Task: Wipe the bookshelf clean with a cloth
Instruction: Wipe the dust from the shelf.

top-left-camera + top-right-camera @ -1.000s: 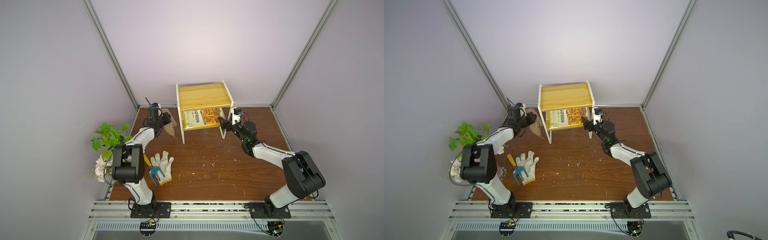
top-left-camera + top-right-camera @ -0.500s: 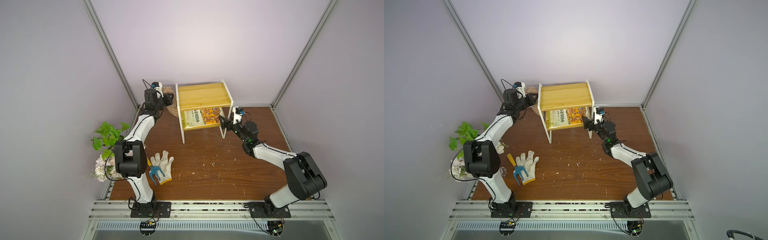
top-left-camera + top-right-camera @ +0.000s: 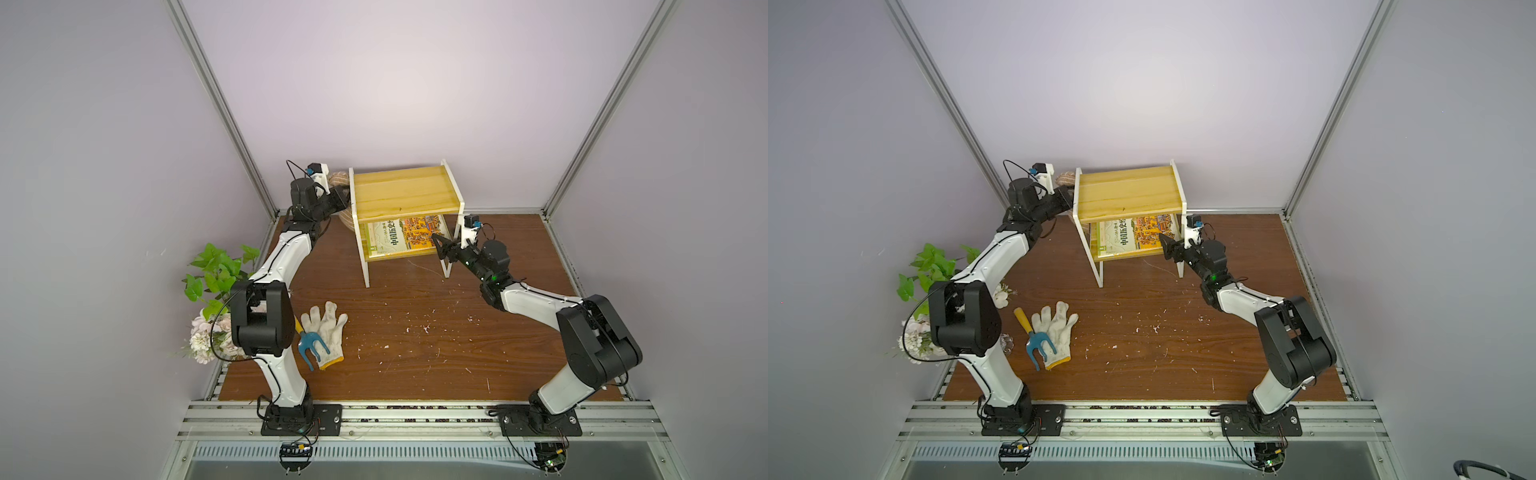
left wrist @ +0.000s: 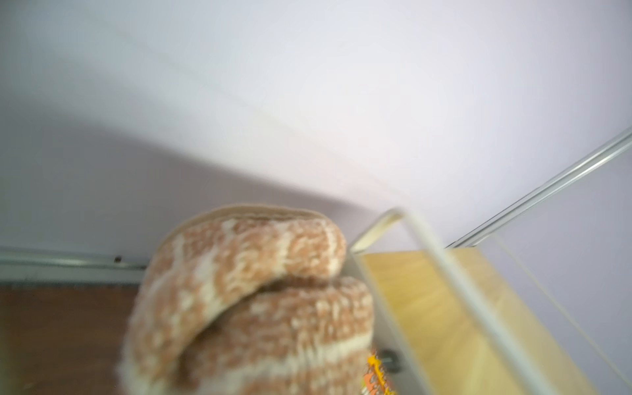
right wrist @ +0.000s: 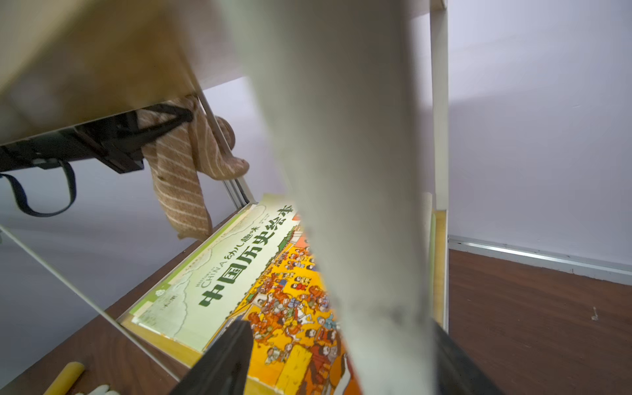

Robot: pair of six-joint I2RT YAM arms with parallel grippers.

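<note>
Left gripper (image 3: 342, 196), clamped on the striped cloth (image 3: 340, 179), hangs just beside the bookshelf's (image 3: 366, 266) left end, level with its top board (image 3: 405, 193), whose length runs away rightward; the right gripper (image 3: 441, 246) stands open astride the front right leg (image 3: 448, 268).

right pincer (image 5: 342, 345) spread astride the bookshelf (image 5: 342, 136) leg, a book (image 5: 239, 273) lying inside, the cloth (image 5: 178, 181) hanging beyond.
</note>
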